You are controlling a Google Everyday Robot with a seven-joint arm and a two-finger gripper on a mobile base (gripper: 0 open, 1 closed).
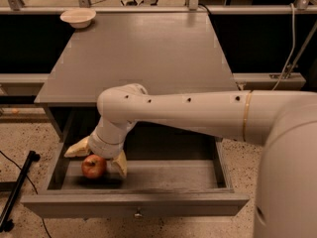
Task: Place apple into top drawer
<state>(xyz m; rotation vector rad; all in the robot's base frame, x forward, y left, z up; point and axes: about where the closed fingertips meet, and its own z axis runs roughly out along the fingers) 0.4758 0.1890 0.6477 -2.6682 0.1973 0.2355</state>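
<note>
The red apple [93, 166] lies on the floor of the open top drawer [163, 204], at its left end. My gripper [97, 159] reaches down into the drawer from the white arm. It is open, with one pale finger to the left of the apple [78, 148] and one to the right [119, 164]. The apple sits between and just below the fingers. The drawer is pulled out from the grey cabinet, its small metal knob [137, 213] at the front.
A pale shallow bowl [78, 17] stands at the back left of the grey cabinet top [148, 48]. A black stand and cable [17, 195] lie on the speckled floor at the left. My white arm spans the right side over the drawer.
</note>
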